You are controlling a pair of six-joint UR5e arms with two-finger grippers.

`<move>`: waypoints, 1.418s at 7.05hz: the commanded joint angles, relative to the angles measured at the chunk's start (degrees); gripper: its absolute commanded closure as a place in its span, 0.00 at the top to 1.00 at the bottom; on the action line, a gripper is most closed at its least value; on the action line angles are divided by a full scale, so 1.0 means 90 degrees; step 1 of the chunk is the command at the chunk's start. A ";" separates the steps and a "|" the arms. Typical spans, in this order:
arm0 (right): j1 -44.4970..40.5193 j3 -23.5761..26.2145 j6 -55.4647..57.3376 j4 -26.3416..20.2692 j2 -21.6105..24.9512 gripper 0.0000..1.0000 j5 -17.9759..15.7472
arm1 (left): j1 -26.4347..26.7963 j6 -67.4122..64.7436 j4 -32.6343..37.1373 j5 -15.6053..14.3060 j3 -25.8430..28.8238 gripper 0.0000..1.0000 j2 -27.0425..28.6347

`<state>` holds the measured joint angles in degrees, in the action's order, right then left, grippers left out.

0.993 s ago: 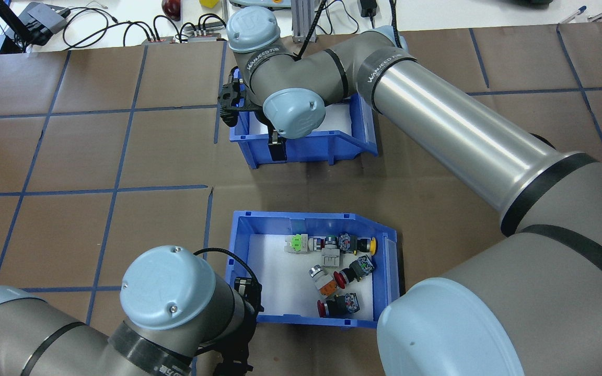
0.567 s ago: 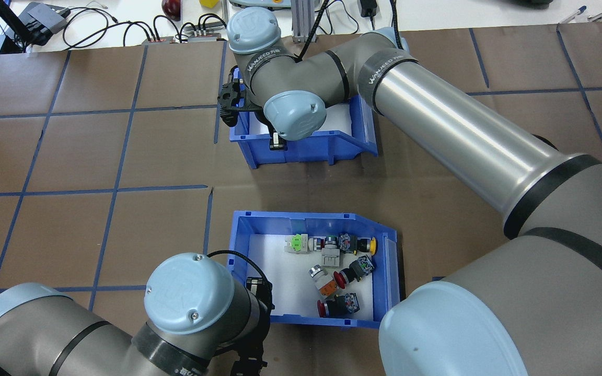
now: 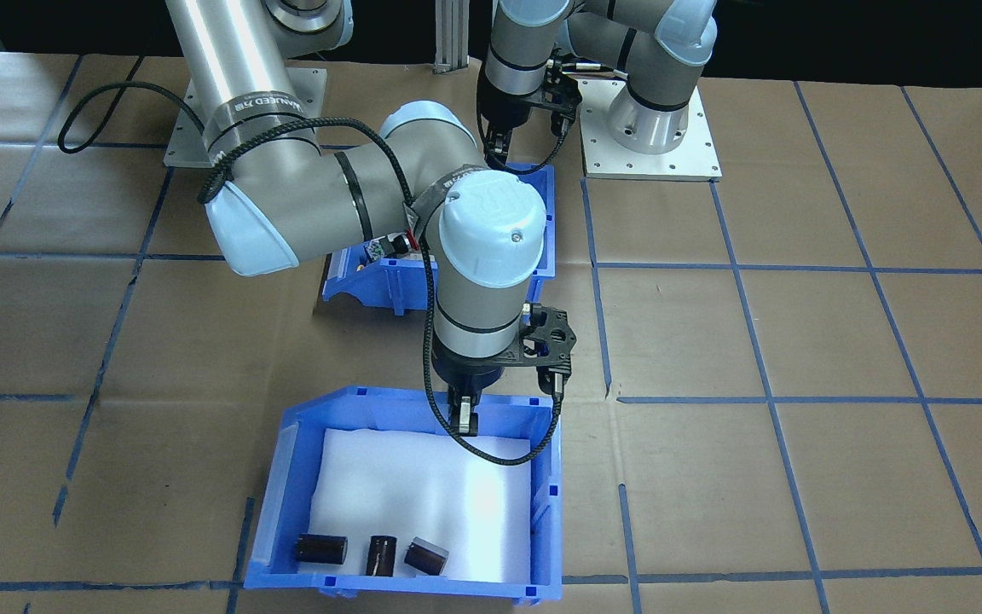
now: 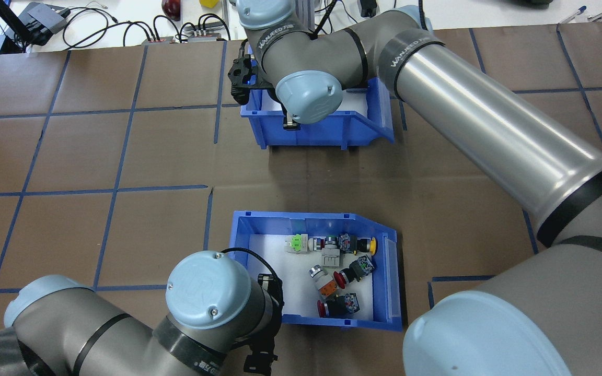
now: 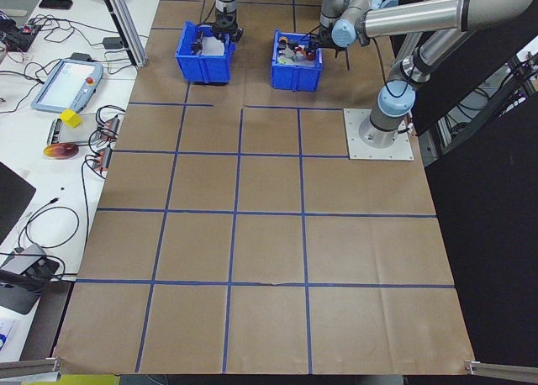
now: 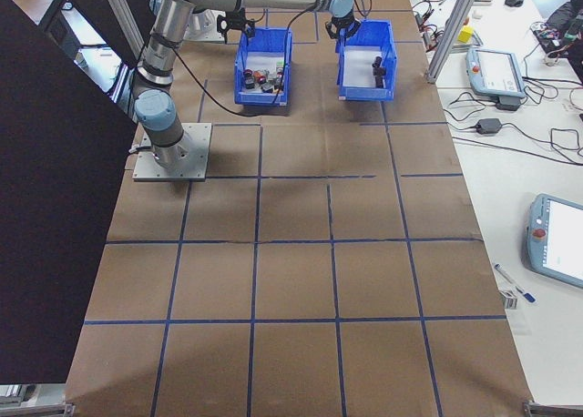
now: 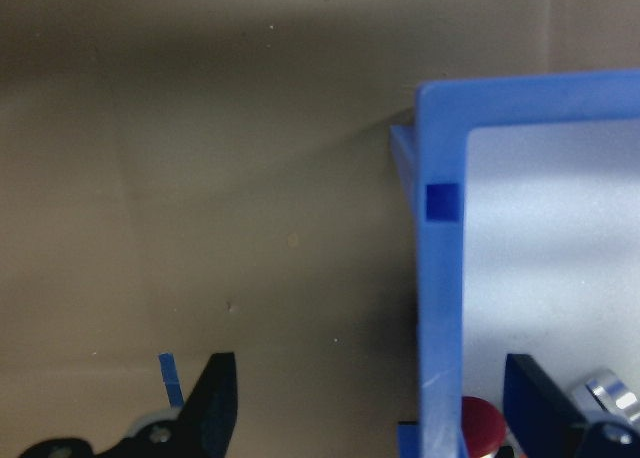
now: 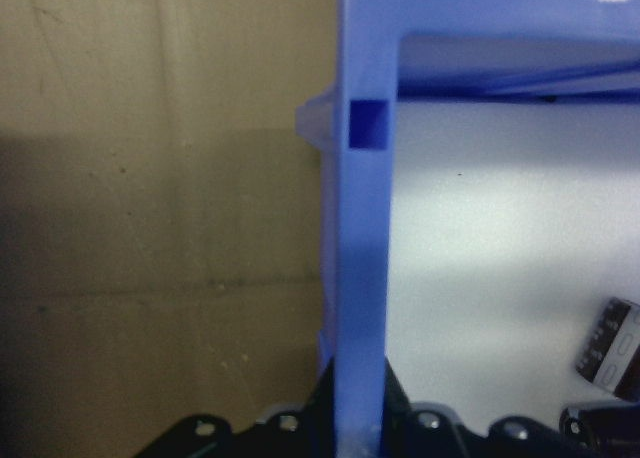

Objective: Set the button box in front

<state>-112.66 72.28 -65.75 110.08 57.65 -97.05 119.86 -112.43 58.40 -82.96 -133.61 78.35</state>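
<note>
Straddling the button box (image 7: 440, 278) wall, the left pincer (image 7: 370, 408) stood spread apart, one finger outside and one inside. The box sat on the desk (image 4: 123, 156) nearest the robot. The right pincer (image 3: 464, 415) was clamped on the far bin (image 3: 286, 477) wall.

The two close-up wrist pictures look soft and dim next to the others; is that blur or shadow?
Both: the left wrist view shows the blue plastic bin wall slightly blurred, brown paper shadowed; the right wrist view blurs the other blue bin's rim and shows a dark band of shadow on the brown paper.
</note>
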 commanded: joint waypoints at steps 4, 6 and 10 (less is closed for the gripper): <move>0.1830 0.0795 -0.2281 -0.0073 0.1159 0.11 -0.0115 | 0.0208 -0.0223 -0.0484 0.0048 -0.0008 0.00 0.0396; 0.2426 0.1361 -0.3324 -0.0063 0.1716 0.11 -0.0067 | 0.0159 -0.0106 -0.0464 -0.0030 0.0021 0.00 0.0338; 0.3520 0.2756 -0.4674 0.0015 0.2810 0.11 0.0314 | -0.0697 0.0693 0.0657 -0.0538 0.1949 0.00 0.0745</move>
<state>-84.00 93.17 -104.79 110.05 79.95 -95.48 116.50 -108.00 60.95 -87.11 -122.30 82.96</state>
